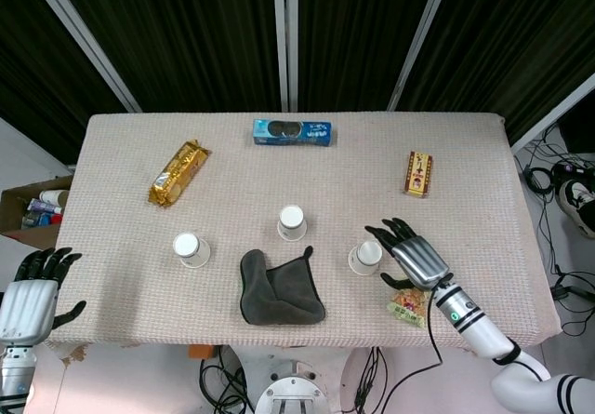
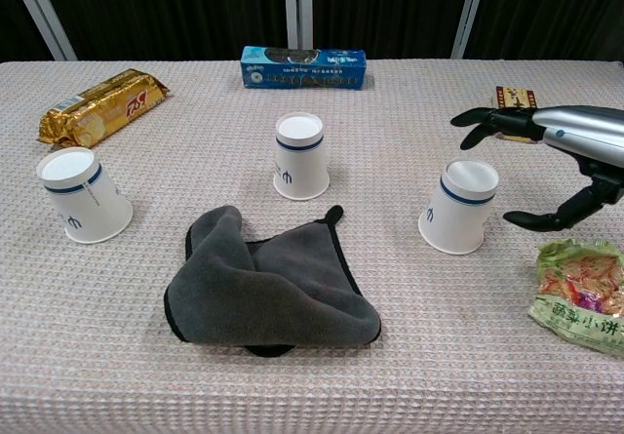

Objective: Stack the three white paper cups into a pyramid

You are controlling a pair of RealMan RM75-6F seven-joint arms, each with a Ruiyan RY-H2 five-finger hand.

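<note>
Three white paper cups stand upside down and well apart on the table, none stacked: the left cup near the left front; the middle cup near the centre, just behind a crumpled grey cloth; the right cup to the right of the cloth. The right hand is held over the table just beside the right cup, on its right; its fingers are spread apart and extend above and past the cup's upturned base, with the thumb lower on the right; in the chest view a gap shows between hand and cup, and the hand holds nothing. The left hand hangs off the table's left front corner, seen only in the head view; its fingers are apart and it holds nothing. Other items on the table: a blue biscuit box at the far edge, centre; a gold snack packet at the far left; a small red-and-yellow box at the far right, partly behind the right hand in the chest view; a green snack bag at the near right, beneath the right wrist in the head view.
</note>
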